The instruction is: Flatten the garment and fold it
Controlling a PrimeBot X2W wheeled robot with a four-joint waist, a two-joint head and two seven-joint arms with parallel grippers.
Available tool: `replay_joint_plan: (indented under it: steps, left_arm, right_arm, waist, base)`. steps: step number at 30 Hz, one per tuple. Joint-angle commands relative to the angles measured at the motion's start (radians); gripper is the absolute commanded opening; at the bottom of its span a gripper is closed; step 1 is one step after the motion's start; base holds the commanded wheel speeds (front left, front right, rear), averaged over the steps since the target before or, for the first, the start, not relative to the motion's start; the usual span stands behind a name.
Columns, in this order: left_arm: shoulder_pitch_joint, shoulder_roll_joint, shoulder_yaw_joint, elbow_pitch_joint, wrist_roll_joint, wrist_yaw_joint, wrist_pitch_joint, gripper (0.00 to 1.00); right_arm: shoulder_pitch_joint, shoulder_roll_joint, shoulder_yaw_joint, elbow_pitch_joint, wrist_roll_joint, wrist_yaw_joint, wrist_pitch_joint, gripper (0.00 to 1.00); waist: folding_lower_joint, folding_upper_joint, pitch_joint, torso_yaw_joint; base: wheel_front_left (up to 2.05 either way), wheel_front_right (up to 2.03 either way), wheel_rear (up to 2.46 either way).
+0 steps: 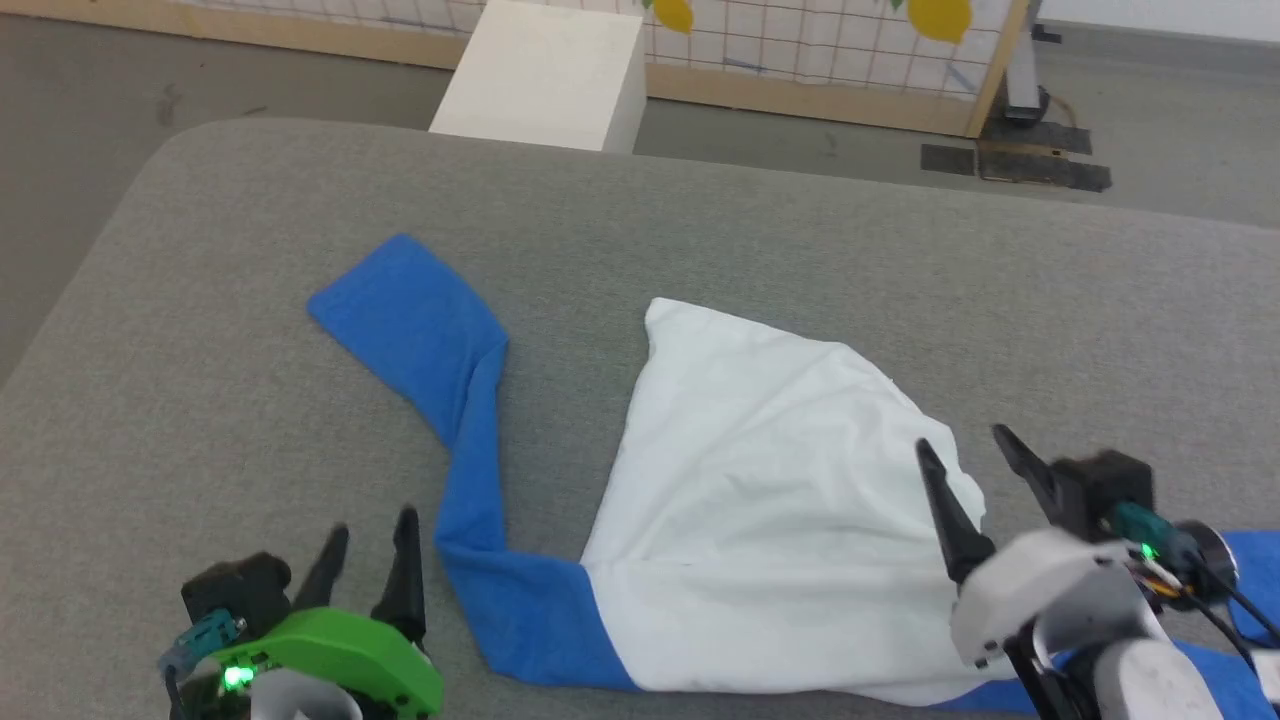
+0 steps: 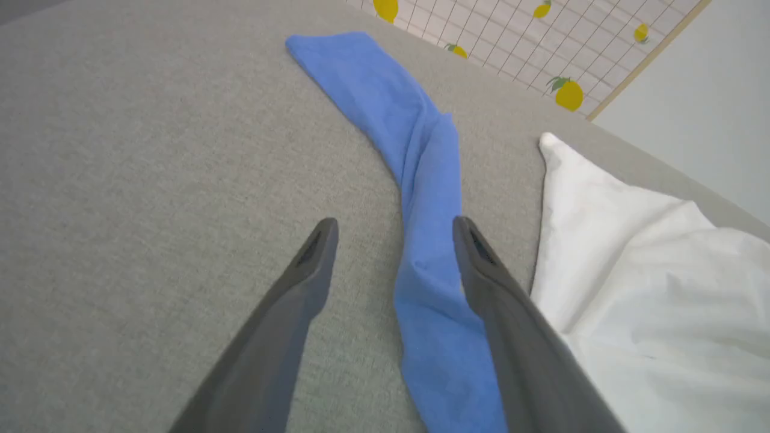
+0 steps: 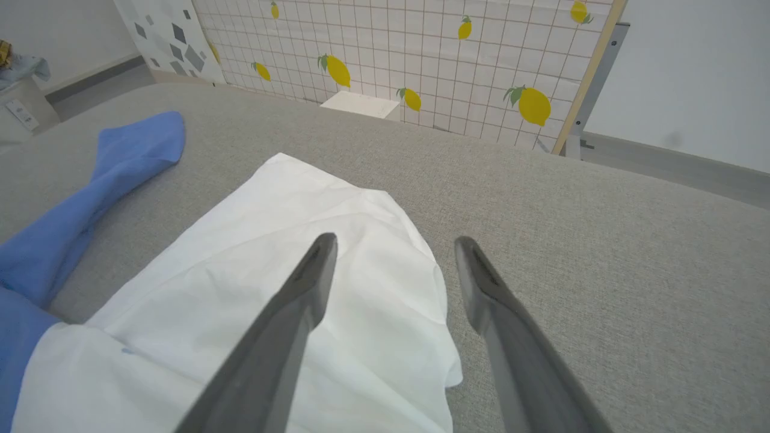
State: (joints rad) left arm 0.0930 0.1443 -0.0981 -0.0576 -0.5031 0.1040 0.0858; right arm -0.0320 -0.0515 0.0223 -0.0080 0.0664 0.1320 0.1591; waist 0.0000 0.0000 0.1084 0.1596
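The garment lies rumpled near the table's front edge. The left claw and right claw gape empty. Flattening likely needs its corners gripped.

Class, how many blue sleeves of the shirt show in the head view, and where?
2. One sleeve stretches toward the upper left across the grey surface; the other lies at the lower right, partly hidden behind the right arm.

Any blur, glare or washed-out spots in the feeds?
Head view: slightly soft, the white soft-cloth shirt with blue sleeves nearly blown out. Left wrist view: left pincer fingers blur toward the bottom edge. Right wrist view: even light, no glare, creases readable.
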Motion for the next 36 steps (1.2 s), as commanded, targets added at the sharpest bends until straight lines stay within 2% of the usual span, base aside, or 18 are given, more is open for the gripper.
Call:
replay_joint_plan:
  steps: [1,4,7,14,15,16,17,18,23,28,32,36]
  left_arm:
    - [-0.033,-0.006,0.000,0.015,0.030,-0.013,-0.057,1.00]
    - [-0.083,-0.011,-0.014,0.063,0.083,-0.036,-0.203,1.00]
    - [-0.134,-0.019,-0.040,0.113,0.131,-0.053,-0.301,1.00]
    - [-0.204,-0.059,-0.059,0.176,0.198,-0.075,-0.347,1.00]
    - [-0.207,-0.065,-0.058,0.175,0.204,-0.077,-0.347,1.00]
    - [-0.207,-0.070,-0.054,0.173,0.203,-0.079,-0.347,1.00]
    - [-0.207,-0.076,-0.051,0.174,0.203,-0.084,-0.347,1.00]
    - [-0.208,-0.079,-0.050,0.174,0.205,-0.088,-0.347,1.00]
    - [-0.217,-0.090,-0.034,0.176,0.196,-0.104,-0.347,1.00]
    - [-0.242,-0.093,-0.035,0.178,0.183,-0.112,-0.347,1.00]
    - [-0.267,-0.094,-0.058,0.170,0.149,-0.104,-0.347,1.00]
    - [-0.294,-0.094,-0.087,0.167,0.126,-0.095,-0.347,1.00]
  right_arm:
    - [-0.035,-0.006,0.009,0.021,-0.010,-0.001,0.014,1.00]
    - [-0.101,-0.016,0.027,0.106,-0.007,-0.001,0.076,1.00]
    - [-0.163,-0.031,0.038,0.198,-0.008,-0.001,0.168,1.00]
    - [-0.275,-0.055,0.082,0.403,0.011,-0.001,0.441,1.00]
    - [-0.285,-0.063,0.096,0.427,0.021,-0.001,0.489,0.88]
    - [-0.293,-0.070,0.106,0.439,0.028,-0.001,0.520,0.41]
    - [-0.303,-0.082,0.123,0.443,0.036,-0.001,0.545,0.07]
    - [-0.314,-0.093,0.133,0.441,0.041,-0.001,0.558,0.00]
    - [-0.408,-0.174,0.164,0.379,0.062,-0.001,0.546,0.00]
    - [-0.547,-0.254,0.120,0.335,0.034,-0.001,0.485,0.00]
    - [-0.673,-0.302,0.082,0.365,-0.015,-0.001,0.423,0.00]
    - [-0.773,-0.314,0.027,0.431,-0.083,-0.001,0.369,0.00]
  waist:
    - [0.0000,0.0000,0.004,0.018]
    - [0.0000,0.0000,0.015,0.037]
    - [0.0000,0.0000,0.029,0.060]
    - [0.0000,0.0000,0.061,0.101]
    - [0.0000,0.0000,0.065,0.106]
    - [0.0000,0.0000,0.069,0.111]
    - [0.0000,0.0000,0.074,0.116]
    - [0.0000,0.0000,0.079,0.121]
    - [0.0000,0.0000,0.107,0.142]
    - [0.0000,0.0000,0.143,0.169]
    - [0.0000,0.0000,0.182,0.189]
    - [0.0000,0.0000,0.223,0.209]
  base:
    - [0.00,0.00,0.00]
    - [0.00,0.00,0.00]
    - [0.00,0.00,0.00]
    - [0.00,0.00,0.00]
    - [0.00,0.00,0.00]
    - [0.00,0.00,0.00]
    - [0.00,0.00,0.00]
    - [0.00,0.00,0.00]
    - [0.00,0.00,0.00]
    - [0.00,0.00,0.00]
    - [0.00,0.00,0.00]
    - [0.00,0.00,0.00]
